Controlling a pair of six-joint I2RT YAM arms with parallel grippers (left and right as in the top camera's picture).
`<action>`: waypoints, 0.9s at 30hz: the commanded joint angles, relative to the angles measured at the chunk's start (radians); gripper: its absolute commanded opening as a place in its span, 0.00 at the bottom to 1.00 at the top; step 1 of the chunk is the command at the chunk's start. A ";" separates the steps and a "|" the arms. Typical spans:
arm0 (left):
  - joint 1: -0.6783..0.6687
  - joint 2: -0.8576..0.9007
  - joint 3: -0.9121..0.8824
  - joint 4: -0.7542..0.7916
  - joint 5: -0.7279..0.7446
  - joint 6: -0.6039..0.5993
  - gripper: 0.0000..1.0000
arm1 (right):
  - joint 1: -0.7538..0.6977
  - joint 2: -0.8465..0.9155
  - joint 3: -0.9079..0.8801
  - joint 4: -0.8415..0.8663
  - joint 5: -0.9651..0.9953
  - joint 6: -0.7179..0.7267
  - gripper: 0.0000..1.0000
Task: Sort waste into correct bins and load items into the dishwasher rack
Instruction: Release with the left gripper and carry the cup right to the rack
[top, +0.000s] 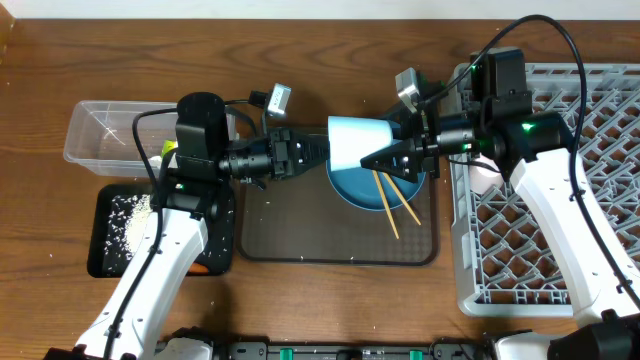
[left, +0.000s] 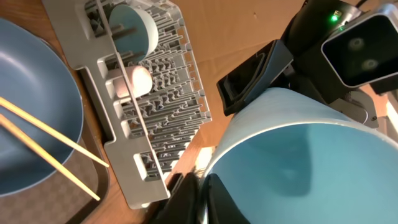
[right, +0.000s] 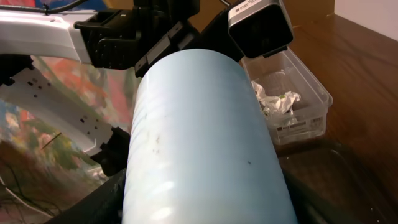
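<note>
- Cup (top: 358, 143), pale and tipped on its side in the air, hung above the blue plate (top: 350, 192), which had two chopsticks (top: 390, 207) lying across it, beside the grey rack (top: 530, 270).
- Left fingers (left: 186, 196) pinched the cup's rim, nearly closed.
- Right fingers (top: 390, 158) stood spread wide around its narrow end; whether they pressed it could not be told.
- Clear tub (right: 314, 79) on the counter (top: 300, 60) held crumpled waste (right: 273, 99) and a white label (right: 291, 129), its print too small to read.

Light: bright, even, from overhead | Shadows: soft, short | Sheen: faint on light blue cup (right: 199, 143) (close to lens, slightly blurred) | Overhead view: sharp throughout
</note>
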 joint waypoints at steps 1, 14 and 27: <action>-0.006 0.005 -0.010 0.003 0.037 0.015 0.17 | -0.013 -0.010 0.018 0.014 0.025 -0.010 0.52; 0.009 0.005 -0.010 0.000 0.036 0.072 0.28 | -0.094 -0.010 0.018 0.013 0.055 0.068 0.46; 0.018 0.005 -0.010 -0.341 -0.302 0.239 0.28 | -0.290 -0.028 0.018 -0.117 0.547 0.333 0.41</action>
